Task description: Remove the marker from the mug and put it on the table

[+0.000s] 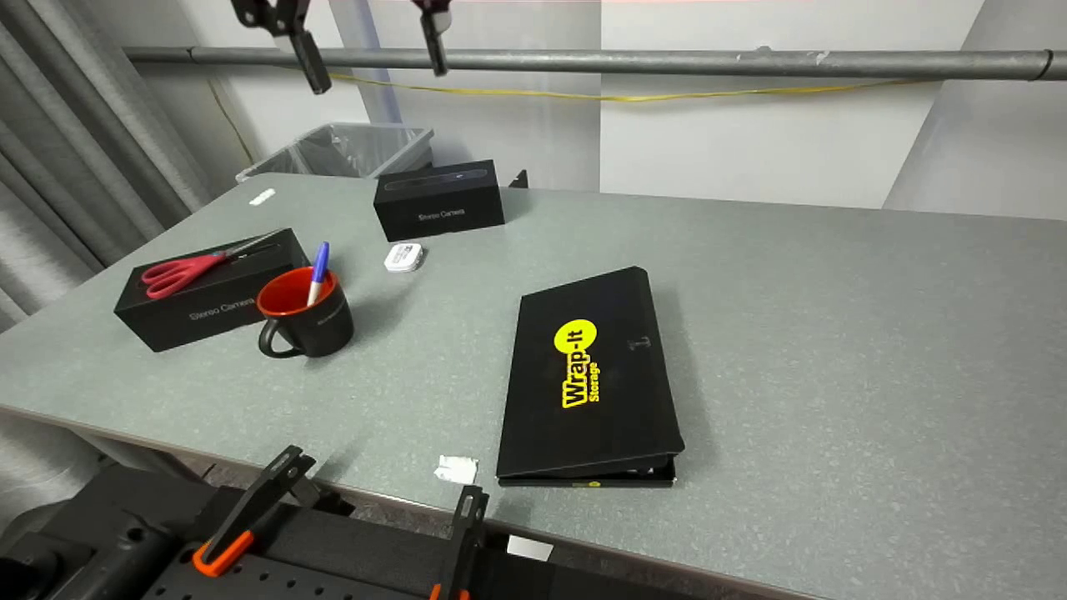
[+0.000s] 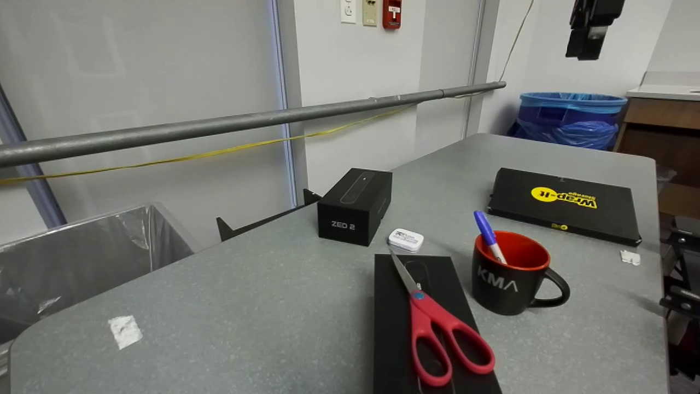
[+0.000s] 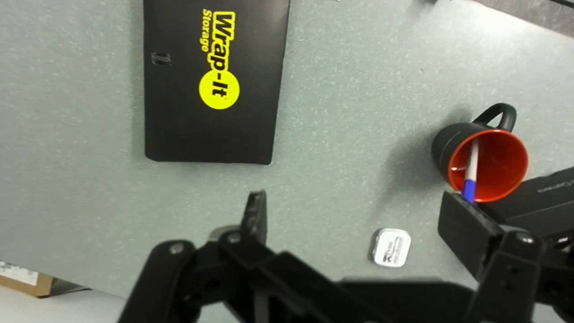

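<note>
A marker with a blue cap and white body stands tilted in the mug, cap end up; the marker shows in both exterior views (image 1: 320,268) (image 2: 488,232) and in the wrist view (image 3: 471,168). The mug is black outside and red inside, and stands upright on the grey table (image 1: 792,333); it shows in both exterior views (image 1: 325,331) (image 2: 500,285) and in the wrist view (image 3: 504,159). My gripper (image 1: 378,81) is open and empty, high above the table. In the wrist view (image 3: 353,197) its right finger overlaps the marker's cap end, apart in height.
A black box with red scissors (image 2: 432,323) on it lies beside the mug. Another black box (image 1: 438,204), a small white tin (image 1: 404,257) and a flat black Wrap-It box (image 1: 592,400) lie on the table. A pipe (image 1: 667,61) runs along the wall.
</note>
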Robot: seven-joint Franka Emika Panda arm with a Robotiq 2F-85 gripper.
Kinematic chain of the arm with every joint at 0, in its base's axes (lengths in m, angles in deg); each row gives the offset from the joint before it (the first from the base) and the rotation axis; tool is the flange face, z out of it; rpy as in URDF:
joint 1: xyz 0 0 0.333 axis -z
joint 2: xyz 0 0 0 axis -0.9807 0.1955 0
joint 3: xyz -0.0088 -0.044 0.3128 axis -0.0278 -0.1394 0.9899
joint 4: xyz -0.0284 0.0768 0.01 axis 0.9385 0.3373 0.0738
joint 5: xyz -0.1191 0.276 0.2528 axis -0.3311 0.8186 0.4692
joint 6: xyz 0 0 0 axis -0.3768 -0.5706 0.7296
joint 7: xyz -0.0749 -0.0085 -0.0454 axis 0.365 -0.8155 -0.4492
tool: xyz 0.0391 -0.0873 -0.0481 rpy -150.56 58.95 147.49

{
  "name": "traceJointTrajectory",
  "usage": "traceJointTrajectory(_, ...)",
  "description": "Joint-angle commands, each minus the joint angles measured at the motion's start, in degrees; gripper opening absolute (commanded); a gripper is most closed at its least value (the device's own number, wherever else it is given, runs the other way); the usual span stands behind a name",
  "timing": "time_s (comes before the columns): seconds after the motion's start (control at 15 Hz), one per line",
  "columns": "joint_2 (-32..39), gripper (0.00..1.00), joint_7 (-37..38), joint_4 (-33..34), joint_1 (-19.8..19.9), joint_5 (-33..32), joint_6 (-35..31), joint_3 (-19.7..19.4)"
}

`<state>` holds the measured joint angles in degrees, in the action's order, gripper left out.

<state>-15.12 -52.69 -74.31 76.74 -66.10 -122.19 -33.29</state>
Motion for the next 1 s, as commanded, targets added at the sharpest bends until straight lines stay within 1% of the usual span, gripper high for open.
traceJointTrajectory(0.0, 0.6, 1.00, 0.0, -0.3, -0.7, 0.6, 0.2, 0.6)
traceJointTrajectory(0.13, 1.5, 1.00, 0.0, -0.5, -1.5, 1.3, 0.2, 1.1)
traceJointTrajectory(0.4, 1.6, 1.00, -0.1, -0.4, -1.5, 1.4, 0.2, 1.1)
traceJointTrajectory(0.53, 3.9, 1.00, 0.0, -0.1, -2.1, 2.5, -1.2, 1.3)
traceJointTrajectory(0.73, 9.9, 1.00, 0.6, 0.2, -3.7, 7.4, -7.5, 1.9)
traceJointTrajectory(0.8, 12.1, 1.00, -0.4, 0.5, -4.4, 10.0, -9.6, 2.0)
traceJointTrajectory(0.93, 15.8, 1.00, -0.3, 0.3, -5.2, 12.4, -14.5, 3.2)
